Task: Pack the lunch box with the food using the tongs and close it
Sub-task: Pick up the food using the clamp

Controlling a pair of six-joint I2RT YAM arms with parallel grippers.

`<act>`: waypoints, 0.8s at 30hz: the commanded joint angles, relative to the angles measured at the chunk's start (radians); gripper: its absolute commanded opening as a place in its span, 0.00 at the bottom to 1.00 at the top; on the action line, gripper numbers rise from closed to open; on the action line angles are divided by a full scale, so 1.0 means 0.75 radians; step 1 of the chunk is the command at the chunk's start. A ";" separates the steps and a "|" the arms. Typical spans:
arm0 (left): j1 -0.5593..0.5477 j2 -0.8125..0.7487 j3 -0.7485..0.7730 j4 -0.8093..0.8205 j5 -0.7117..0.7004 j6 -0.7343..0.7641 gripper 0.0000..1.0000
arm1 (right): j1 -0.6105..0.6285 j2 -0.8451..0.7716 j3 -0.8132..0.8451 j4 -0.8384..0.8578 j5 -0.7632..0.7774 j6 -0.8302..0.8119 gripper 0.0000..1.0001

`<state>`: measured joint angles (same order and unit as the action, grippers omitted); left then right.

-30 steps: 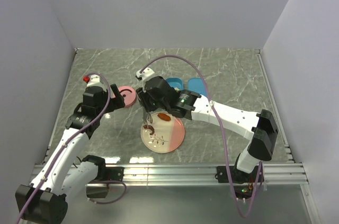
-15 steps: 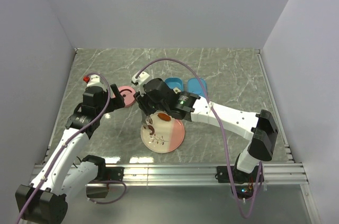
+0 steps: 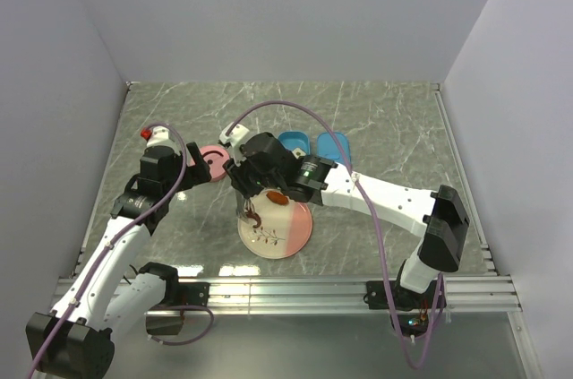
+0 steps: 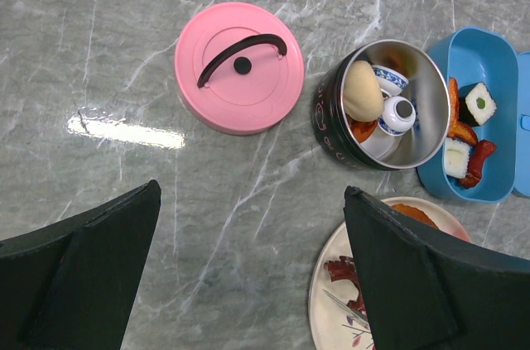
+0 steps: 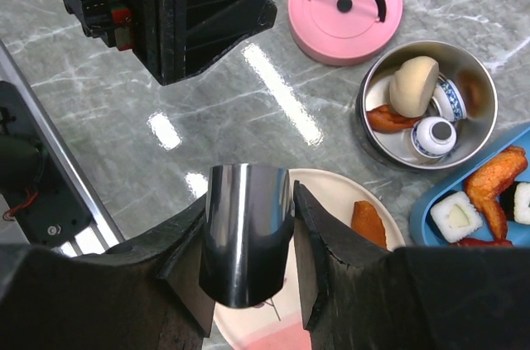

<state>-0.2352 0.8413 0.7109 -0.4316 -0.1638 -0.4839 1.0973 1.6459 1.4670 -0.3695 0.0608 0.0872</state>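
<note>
My right gripper (image 5: 248, 198) (image 3: 252, 173) hangs over the plate (image 3: 293, 236), shut on the bent end of the silver tongs (image 5: 246, 238). The tongs' arms (image 3: 249, 201) reach down to a red sausage (image 3: 254, 216) at the plate's left edge. An orange food piece (image 5: 368, 222) lies on the plate too. The blue lunch box (image 4: 476, 60) holds sushi squares, a shrimp and a sausage. A round steel container (image 4: 424, 131) beside it holds a beige bun (image 4: 362, 90) and blue-and-white pieces. My left gripper (image 4: 252, 193) is open above bare table, left of the plate.
A pink round lid (image 4: 242, 67) with a black handle lies flat left of the steel container. The blue box's lid (image 3: 333, 144) lies behind the plate on the right. My left arm (image 5: 166, 2) hangs close to the right gripper's left side.
My right gripper has shifted a little left and toward me with the tongs, bringing their tips to the red sausage. The left arm has stayed still.
</note>
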 commanded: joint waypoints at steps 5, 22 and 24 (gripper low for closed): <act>-0.003 -0.023 0.024 0.011 -0.023 0.009 0.99 | 0.008 0.023 0.003 0.061 -0.018 -0.014 0.43; -0.003 -0.032 0.024 0.011 -0.019 0.009 0.99 | 0.010 -0.004 -0.056 0.120 0.097 -0.090 0.42; -0.003 -0.032 0.024 0.011 -0.019 0.009 0.99 | 0.010 -0.004 -0.044 0.116 0.097 -0.094 0.42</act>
<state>-0.2352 0.8326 0.7109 -0.4328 -0.1734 -0.4839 1.0973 1.6600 1.4189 -0.2550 0.1051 0.0483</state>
